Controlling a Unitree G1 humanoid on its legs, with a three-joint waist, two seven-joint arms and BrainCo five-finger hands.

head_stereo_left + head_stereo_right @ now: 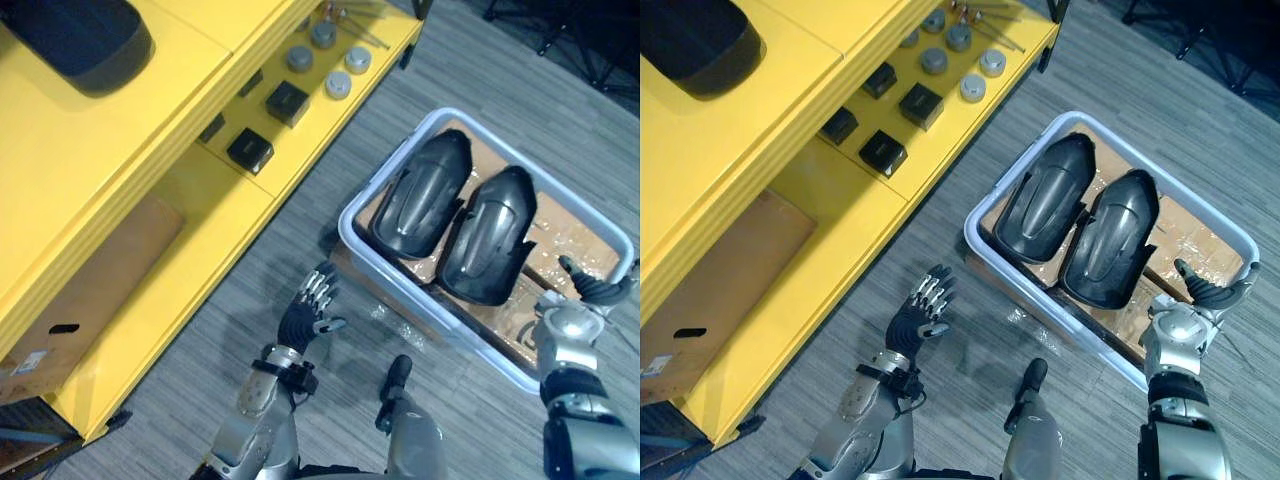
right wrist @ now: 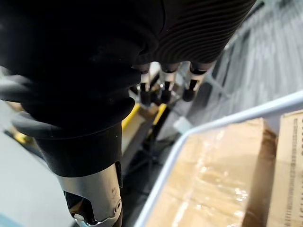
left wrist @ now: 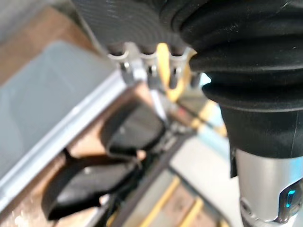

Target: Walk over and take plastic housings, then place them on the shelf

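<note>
Between the spread, empty left robot hand (image 1: 303,320) and right robot hand (image 1: 592,289), two housings (image 1: 422,195) lie untaken in the tub (image 1: 344,228). Carrying them to the shelf (image 1: 225,195) remains.

**Open From Above, Walled at the Sides**

The two black plastic housings (image 1: 425,190) lie close side by side in the pale blue plastic bin (image 1: 347,228). Nothing covers them, so the way from above is free, but the raised rim stands all around them. A strip of bare grey carpet (image 1: 290,245) separates the bin from the yellow metal shelf (image 1: 120,150). On its lower board, small black boxes (image 1: 250,150) and grey round discs (image 1: 338,85) occupy the far part.
</note>
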